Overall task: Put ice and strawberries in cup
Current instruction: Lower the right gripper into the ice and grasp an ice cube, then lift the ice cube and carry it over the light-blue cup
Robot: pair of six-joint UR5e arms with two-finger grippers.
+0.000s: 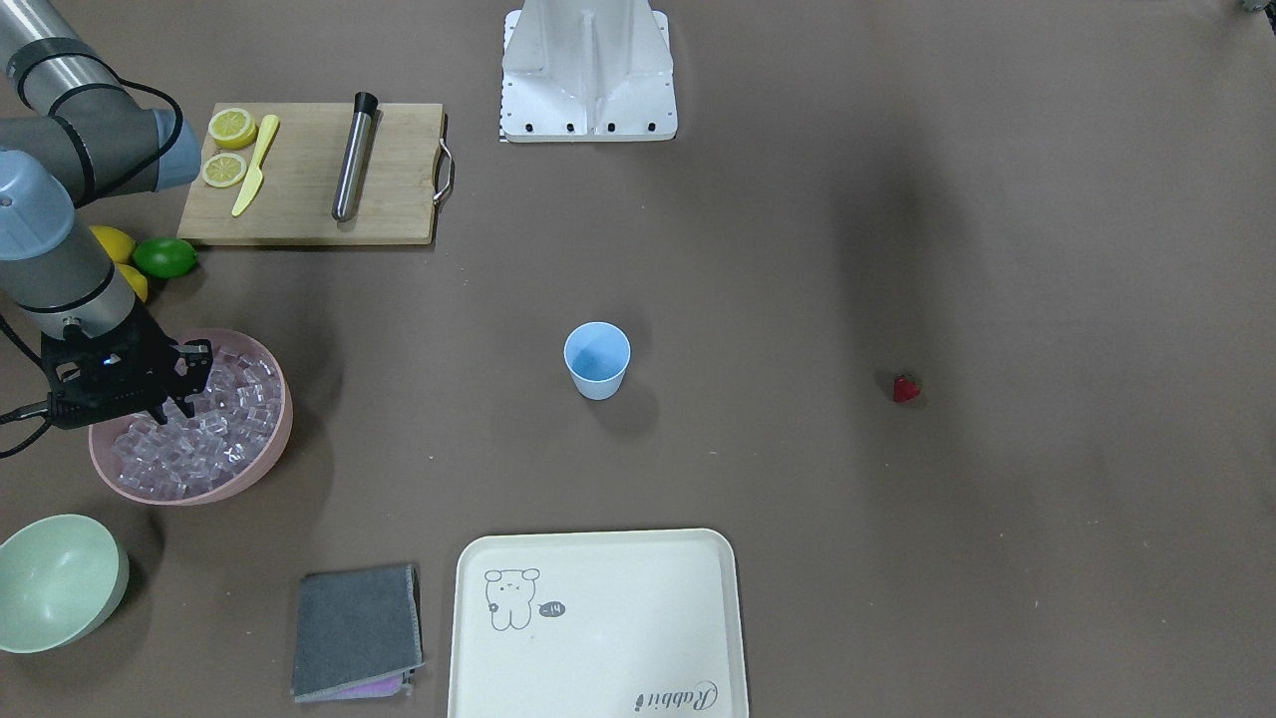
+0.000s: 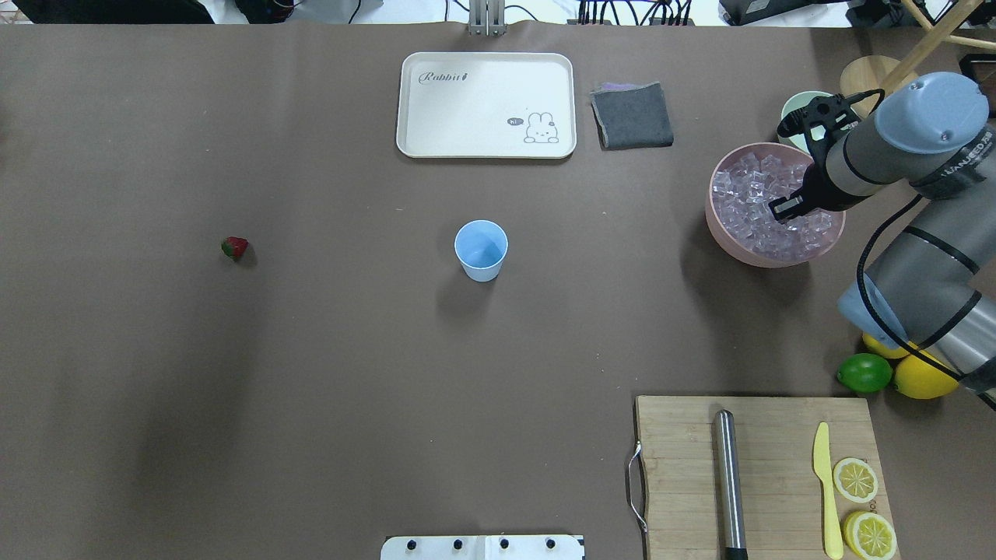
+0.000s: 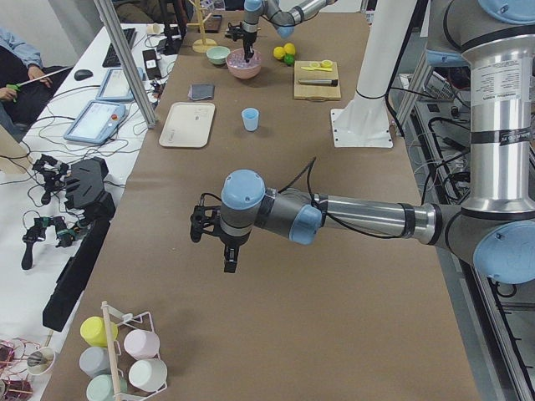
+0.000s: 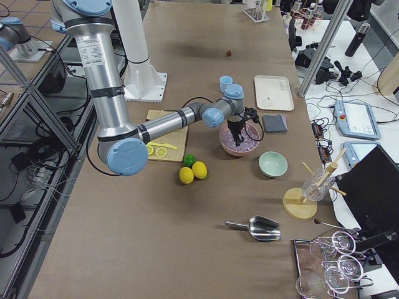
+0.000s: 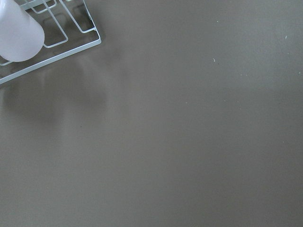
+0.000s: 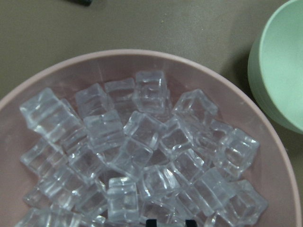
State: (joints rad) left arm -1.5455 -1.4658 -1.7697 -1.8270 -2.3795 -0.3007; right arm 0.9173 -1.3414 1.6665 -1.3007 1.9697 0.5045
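Note:
The light blue cup point(image 1: 597, 359) stands upright and empty mid-table; it also shows in the overhead view point(image 2: 481, 249). The red strawberry point(image 1: 905, 388) lies alone on the table far from it, also in the overhead view point(image 2: 235, 247). Clear ice cubes point(image 6: 142, 142) fill the pink bowl point(image 1: 269, 449). My right gripper point(image 1: 169, 384) hangs just over the ice, jaws open, holding nothing; its tips barely show in the right wrist view point(image 6: 170, 222). My left gripper point(image 3: 213, 242) hovers over bare table far from the cup; I cannot tell if it is open or shut.
A pale green bowl point(image 1: 55, 583) sits beside the pink bowl. A cutting board point(image 1: 309, 175) carries lemon slices, a yellow knife and a metal rod. Lemons and a lime point(image 1: 164, 257), a white tray point(image 1: 598, 618) and a grey cloth point(image 1: 357, 630) lie around. A wire cup rack point(image 5: 47, 33) is near my left gripper.

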